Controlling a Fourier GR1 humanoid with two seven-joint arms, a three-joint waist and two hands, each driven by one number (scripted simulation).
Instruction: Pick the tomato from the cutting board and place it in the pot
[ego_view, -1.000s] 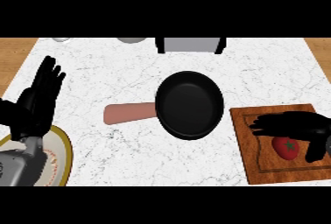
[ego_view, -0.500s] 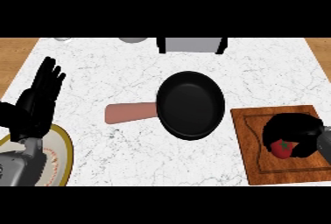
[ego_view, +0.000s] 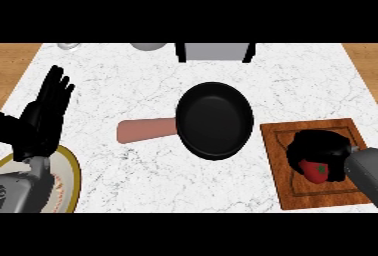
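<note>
At lower right, right hand (ego_view: 319, 147) curled round tomato (ego_view: 315, 171) on cutting board (ego_view: 284, 165), ready for lifting toward pot (ego_view: 214, 120).

At left edge, left hand (ego_view: 40, 117) spread, resting.

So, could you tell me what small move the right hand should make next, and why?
Probably a short lift straight up. The right hand is curled round the tomato, which seems still to sit on the cutting board. Raising it first should clear the board before it swings left toward the black pot. The left hand rests open at the left edge.
</note>
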